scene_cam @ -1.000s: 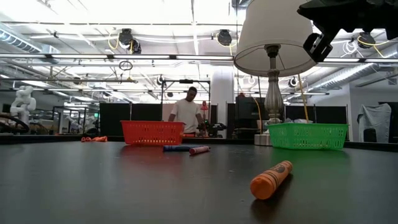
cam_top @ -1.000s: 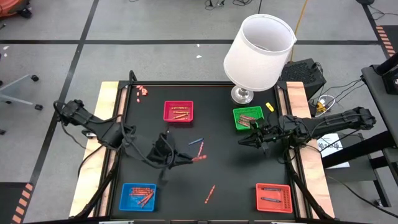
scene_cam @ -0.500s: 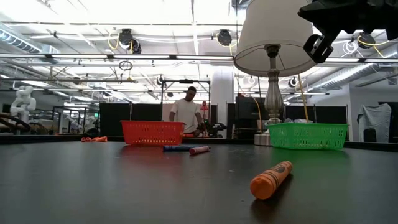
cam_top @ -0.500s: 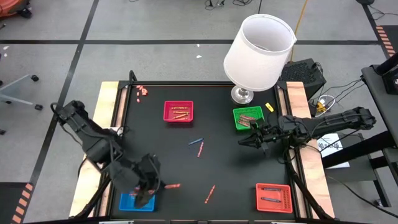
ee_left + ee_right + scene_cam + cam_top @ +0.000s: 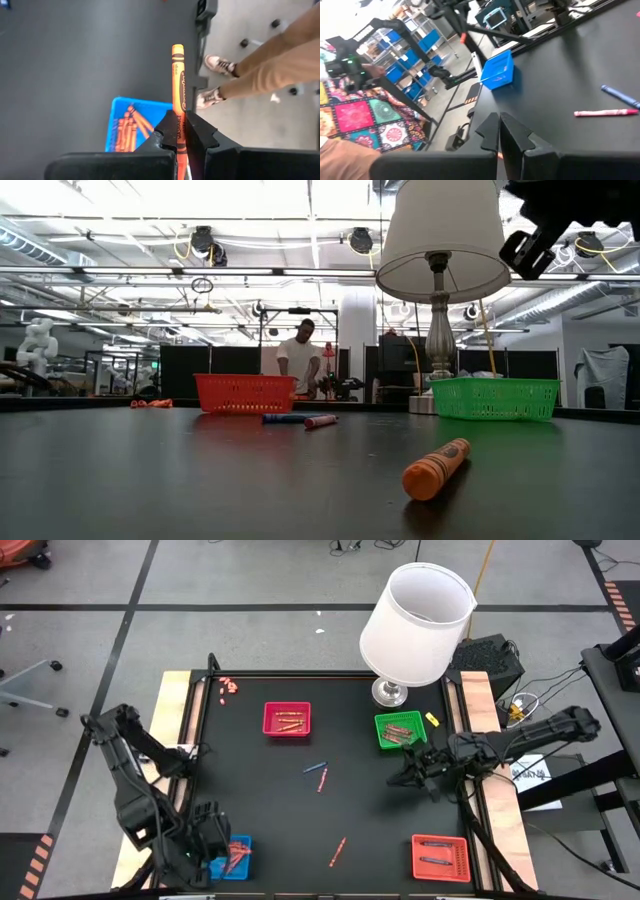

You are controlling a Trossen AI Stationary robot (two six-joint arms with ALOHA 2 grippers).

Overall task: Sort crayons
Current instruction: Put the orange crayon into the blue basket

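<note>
We see bright ceiling lights [image 5: 250,200] glaring in the low view, a sheen on the black table [image 5: 200,480], and blurred wrist backgrounds.

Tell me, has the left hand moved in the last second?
Yes. The left hand, shut on an orange crayon, has travelled from mid-table, near the blue and pink crayons, to the blue tray at the near-left corner.

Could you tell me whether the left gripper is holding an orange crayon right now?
Yes, the left gripper is shut on an orange crayon, held above the blue tray.
</note>
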